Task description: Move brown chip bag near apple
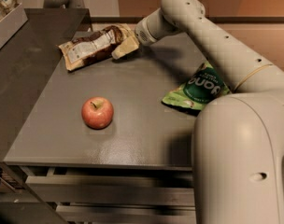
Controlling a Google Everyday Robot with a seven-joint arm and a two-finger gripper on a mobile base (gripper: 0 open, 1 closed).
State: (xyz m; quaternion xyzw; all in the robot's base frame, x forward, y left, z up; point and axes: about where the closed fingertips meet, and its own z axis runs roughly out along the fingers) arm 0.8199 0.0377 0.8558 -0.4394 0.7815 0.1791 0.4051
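Observation:
The brown chip bag [91, 45] lies crinkled at the far left of the grey table [146, 125], with its white label facing up. My gripper [124, 47] is at the bag's right end, touching it or resting over it, with the arm reaching in from the right. The red apple [97, 112] stands alone near the table's front left, well apart from the bag and the gripper.
A green bag with a dark round logo [198, 88] lies at the table's right edge, partly behind my arm's base [240, 157]. A raised grey counter [20, 64] borders the table on the left. Drawer fronts show below the front edge.

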